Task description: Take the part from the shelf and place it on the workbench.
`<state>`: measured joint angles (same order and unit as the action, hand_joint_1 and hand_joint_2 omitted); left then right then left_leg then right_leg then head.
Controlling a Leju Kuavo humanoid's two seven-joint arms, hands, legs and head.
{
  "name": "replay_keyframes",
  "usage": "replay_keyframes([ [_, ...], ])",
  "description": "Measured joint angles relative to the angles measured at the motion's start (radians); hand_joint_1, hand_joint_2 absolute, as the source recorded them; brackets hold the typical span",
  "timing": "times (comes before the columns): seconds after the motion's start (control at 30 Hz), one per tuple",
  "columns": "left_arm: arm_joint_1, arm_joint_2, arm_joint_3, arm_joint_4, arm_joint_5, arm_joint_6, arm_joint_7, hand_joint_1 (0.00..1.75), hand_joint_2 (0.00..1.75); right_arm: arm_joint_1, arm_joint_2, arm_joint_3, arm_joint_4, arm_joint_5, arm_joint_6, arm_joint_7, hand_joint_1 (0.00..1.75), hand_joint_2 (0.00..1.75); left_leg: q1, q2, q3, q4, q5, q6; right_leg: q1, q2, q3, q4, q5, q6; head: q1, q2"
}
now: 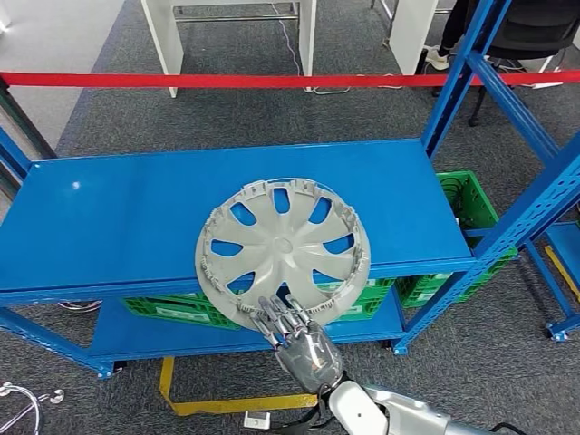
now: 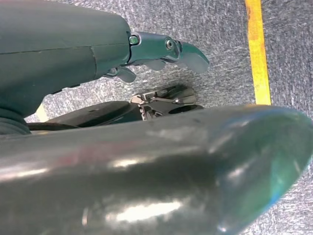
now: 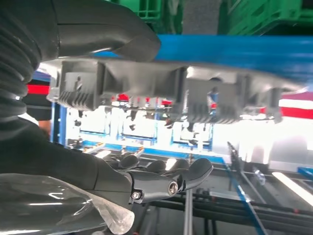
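Observation:
A silver-grey wheel cover (image 1: pixel 283 246) lies flat on the top board of the blue shelf (image 1: pixel 123 208), its near rim hanging over the front edge. My right hand (image 1: pixel 301 344) reaches up to that rim, with its fingers (image 1: pixel 277 317) lying over it. In the right wrist view the thumb (image 3: pixel 122 34) is on one face of the wheel cover (image 3: pixel 147 83) and the fingers (image 3: pixel 173 178) stand off the other face with a gap. My left hand (image 2: pixel 66 54) hangs over the grey carpet, fingers (image 2: pixel 166 49) stretched out and holding nothing.
Green crates (image 1: pixel 472 204) stand on the lower board. Blue uprights (image 1: pixel 459 72) rise at the shelf's right end. A red barrier tape (image 1: pixel 205 80) crosses behind the shelf, with white table legs (image 1: pixel 171 36) beyond. Yellow floor tape (image 1: pixel 226 403) runs below the shelf.

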<state>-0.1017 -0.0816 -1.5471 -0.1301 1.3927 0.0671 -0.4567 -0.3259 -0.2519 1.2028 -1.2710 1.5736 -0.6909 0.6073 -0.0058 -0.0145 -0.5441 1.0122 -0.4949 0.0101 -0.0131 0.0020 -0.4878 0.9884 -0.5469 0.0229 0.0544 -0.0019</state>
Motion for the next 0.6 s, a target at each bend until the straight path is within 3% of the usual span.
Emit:
replay_keyframes([
  [0.6,-0.007,0.0,0.0,0.0,-0.019,0.0,0.006,0.0,0.0,-0.006,0.038,0.008,0.083,0.0,0.0,-0.001,0.0,1.75,0.0,0.0,0.0,0.0,0.0,0.0,0.0,0.0,0.0,0.0,0.0,0.0,0.0,0.0],
])
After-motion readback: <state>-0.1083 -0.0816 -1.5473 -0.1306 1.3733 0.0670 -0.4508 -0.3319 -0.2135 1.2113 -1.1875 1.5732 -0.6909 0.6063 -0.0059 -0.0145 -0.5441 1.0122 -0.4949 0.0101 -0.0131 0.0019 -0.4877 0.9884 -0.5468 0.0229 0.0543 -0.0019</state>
